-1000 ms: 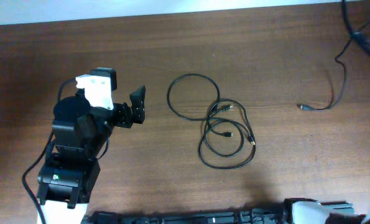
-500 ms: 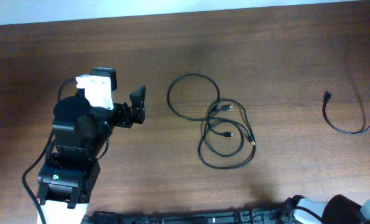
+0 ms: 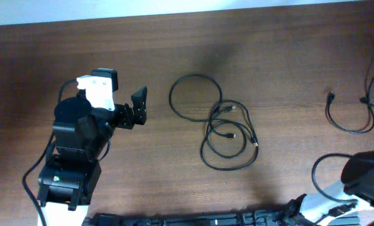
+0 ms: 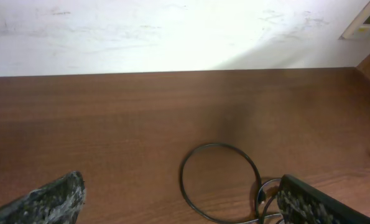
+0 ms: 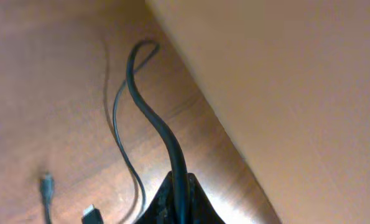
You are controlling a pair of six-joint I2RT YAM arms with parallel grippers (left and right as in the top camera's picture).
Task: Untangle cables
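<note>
Black cables (image 3: 221, 110), one cropped rightward

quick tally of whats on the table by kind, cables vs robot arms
tangled cable bundle: 1
separate cable: 1
robot arms: 2, the left arm and the right arm
total: 4
</note>
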